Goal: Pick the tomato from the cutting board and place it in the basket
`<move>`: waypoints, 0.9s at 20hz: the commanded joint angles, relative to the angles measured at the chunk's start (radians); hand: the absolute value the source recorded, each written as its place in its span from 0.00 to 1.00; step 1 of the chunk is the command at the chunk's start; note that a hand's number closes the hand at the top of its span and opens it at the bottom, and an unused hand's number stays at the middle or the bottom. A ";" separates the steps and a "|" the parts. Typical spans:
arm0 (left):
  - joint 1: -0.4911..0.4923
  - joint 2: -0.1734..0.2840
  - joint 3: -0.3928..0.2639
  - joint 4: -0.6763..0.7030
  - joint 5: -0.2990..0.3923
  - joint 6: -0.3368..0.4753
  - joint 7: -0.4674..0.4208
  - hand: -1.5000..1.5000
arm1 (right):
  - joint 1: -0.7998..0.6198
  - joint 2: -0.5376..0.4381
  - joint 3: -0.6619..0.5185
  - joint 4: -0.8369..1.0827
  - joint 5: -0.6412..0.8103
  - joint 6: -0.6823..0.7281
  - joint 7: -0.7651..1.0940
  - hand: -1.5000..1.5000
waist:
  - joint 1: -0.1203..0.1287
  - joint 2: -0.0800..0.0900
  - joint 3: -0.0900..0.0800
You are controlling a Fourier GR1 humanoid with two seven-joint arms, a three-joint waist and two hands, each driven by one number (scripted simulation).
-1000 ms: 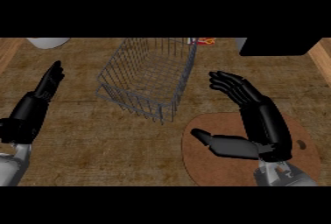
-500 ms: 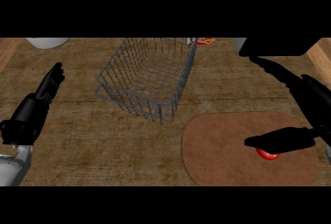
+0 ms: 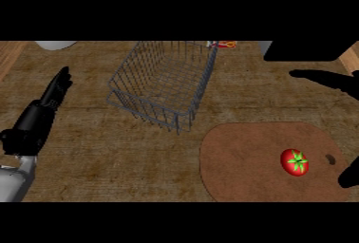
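Tomato (image 3: 295,162) is sitting on the cutting board (image 3: 245,161), toward its right side, green stem facing up, just left of the board's small hanging hole. Nothing is touching it. The board, brown and rounded, is lying on the wooden counter (image 3: 105,156) at lower right.

Wire basket (image 3: 165,83) is standing upper-centre on the counter, grey, with nothing showing inside it, its near corner close to the board's upper-left edge but apart from it.

Right hand (image 3: 329,80) is showing only partly at the right edge: a dark finger is pointing left at upper right, and another dark bit is poking in at the lower right beside the board. It is gripping nothing; the visible finger is looking straight, and the rest of the hand is out of view, well apart from the tomato.

Left hand (image 3: 49,97) is resting at the left side, fingers straight and together, pointing up, holding nothing, well apart from the basket.

A white object (image 3: 56,44) is showing at top left. A small red and yellow item (image 3: 224,44) is lying behind the basket; any label on it is too small to read.
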 commanded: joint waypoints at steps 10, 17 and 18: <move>0.026 -0.071 0.000 -0.060 -0.087 0.006 0.037 0.50 | 0.035 -0.032 0.004 0.139 0.015 0.181 -0.035 0.00 | 0.014 0.004 0.004; -0.011 -0.095 0.054 0.005 -0.088 -0.044 0.022 0.50 | 0.036 0.080 0.103 0.163 0.149 0.202 -0.014 0.00 | 0.012 0.005 0.004; -0.006 -0.074 0.062 -0.053 -0.078 -0.052 0.071 0.50 | 0.114 0.077 0.115 0.109 0.174 0.183 -0.020 0.00 | 0.007 0.003 0.004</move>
